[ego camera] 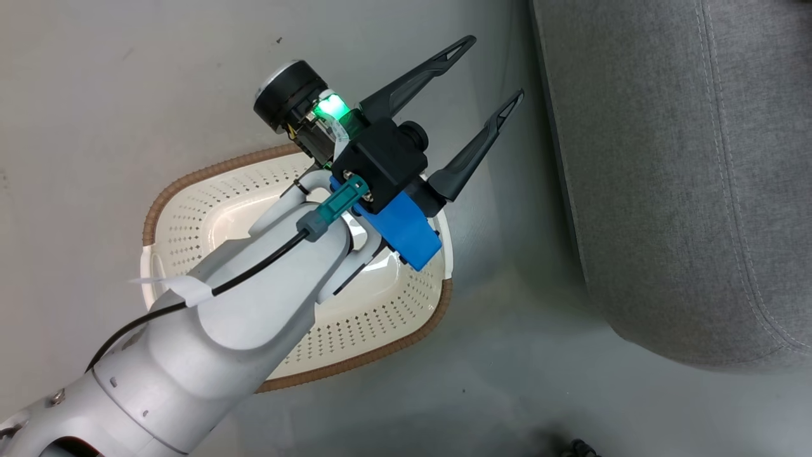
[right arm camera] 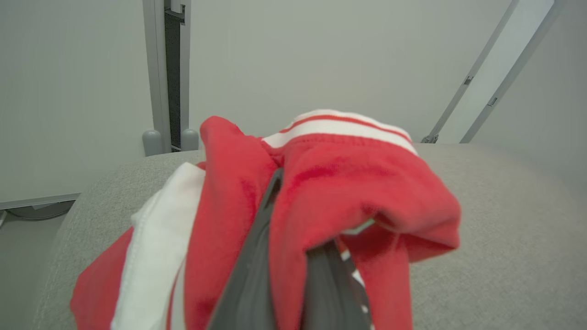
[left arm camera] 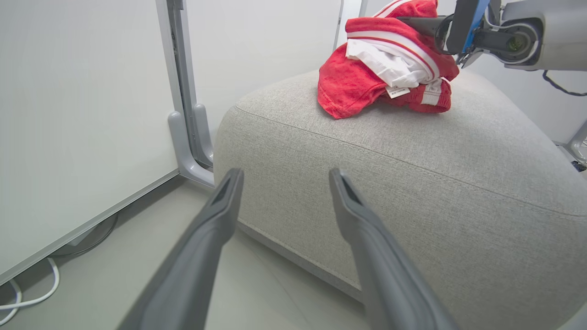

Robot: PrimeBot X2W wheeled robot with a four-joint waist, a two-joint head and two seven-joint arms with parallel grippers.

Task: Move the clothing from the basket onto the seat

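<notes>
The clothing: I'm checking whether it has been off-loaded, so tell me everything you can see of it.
The clothing is a crumpled heap of soft bright-red fabric with white panels, red-and-white striped bands and a small white tag. It rests on top of the light-grey seat. The right gripper is shut on a red fold at the heap's top.

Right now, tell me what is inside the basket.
The visible floor and walls of the basket are bare. The left arm covers the middle, so what lies there is hidden.
</notes>
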